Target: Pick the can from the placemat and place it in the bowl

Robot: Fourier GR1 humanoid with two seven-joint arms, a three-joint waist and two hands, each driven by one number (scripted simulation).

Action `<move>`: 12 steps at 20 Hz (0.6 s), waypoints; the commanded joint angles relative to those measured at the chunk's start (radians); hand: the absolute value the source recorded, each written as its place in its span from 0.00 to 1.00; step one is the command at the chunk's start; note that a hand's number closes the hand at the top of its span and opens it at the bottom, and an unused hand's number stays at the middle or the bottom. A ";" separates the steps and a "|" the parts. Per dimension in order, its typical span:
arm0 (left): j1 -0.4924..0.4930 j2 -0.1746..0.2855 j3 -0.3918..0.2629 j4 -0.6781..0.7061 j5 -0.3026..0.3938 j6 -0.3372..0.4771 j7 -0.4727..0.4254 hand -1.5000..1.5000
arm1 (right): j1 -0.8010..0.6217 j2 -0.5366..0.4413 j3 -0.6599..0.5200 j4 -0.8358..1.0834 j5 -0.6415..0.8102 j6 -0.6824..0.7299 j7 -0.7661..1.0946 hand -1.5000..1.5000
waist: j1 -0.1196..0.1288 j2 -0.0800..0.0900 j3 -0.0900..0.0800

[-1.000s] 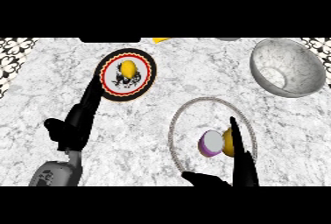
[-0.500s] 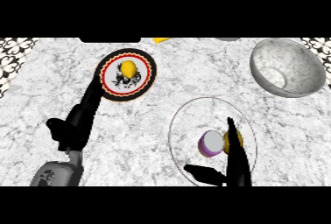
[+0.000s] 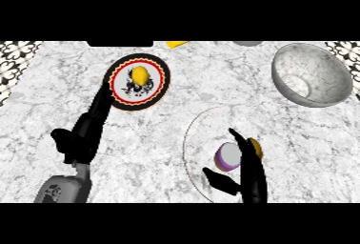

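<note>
Right hand (image 3: 249, 177): shifted left since a second ago, fingers still beside the can (image 3: 226, 157). Thumb: risen closer beneath the can's purple end.

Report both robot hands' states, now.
Left robot hand: open, holding nothing.
Right robot hand: open, fingers straight beside the can.

A grey-veined marble surface (image 3: 175, 124) fills the view. On it, far left, sits a round black-rimmed plate (image 3: 161, 95); far right, a marbled grey bowl (image 3: 320, 66); nearer, right of centre, a pale round placemat (image 3: 204, 138). A yellow piece (image 3: 175, 44) shows at the far edge.
</note>
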 commanded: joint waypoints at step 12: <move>-0.003 -0.036 0.002 0.056 -0.038 -0.012 -0.051 0.50 | 0.000 0.016 0.071 0.055 0.015 0.050 -0.114 1.00 | -0.005 0.009 0.008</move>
